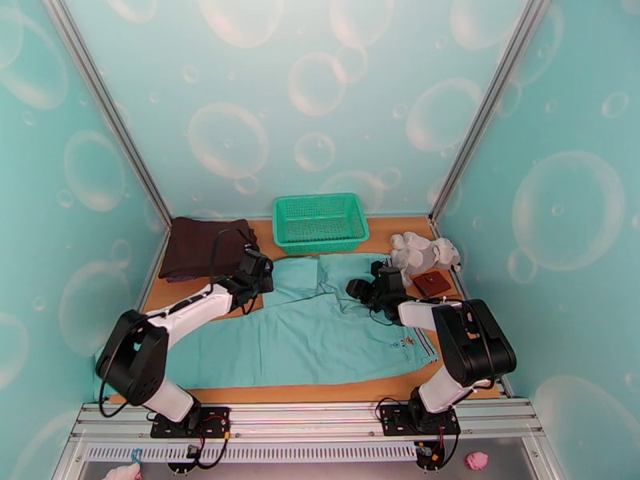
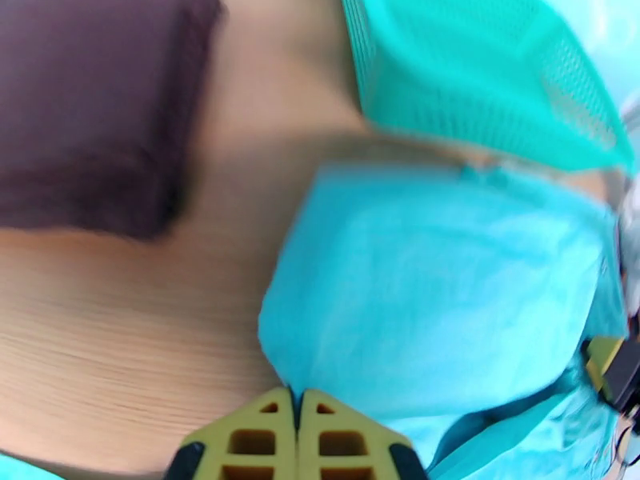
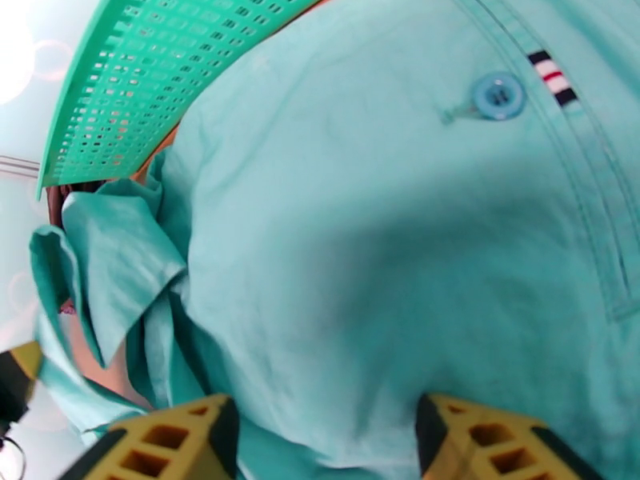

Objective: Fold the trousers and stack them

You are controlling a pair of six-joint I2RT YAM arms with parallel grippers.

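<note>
Bubble-printed teal walls [image 1: 240, 114] on three sides of a wooden worktop [image 1: 320, 391]. Spread across most of it, light teal trousers [image 1: 320, 330], striped waistband tab toward the right, one leg running to the left edge, far edge just in front of a green mesh basket [image 1: 320, 222]. Folded dark brown garment [image 1: 196, 246] in the far left corner; grey plush toy [image 1: 424, 254] and small flat brown item [image 1: 432, 283] at far right. Left pincer [image 1: 260, 274] at the trousers' far left edge, fingertips pressed together right at the cloth's rim; impossible to tell whether any cloth is caught. Right pincer [image 1: 358, 288] low over the trousers near the button, fingers set wide apart, cloth between them.
</note>
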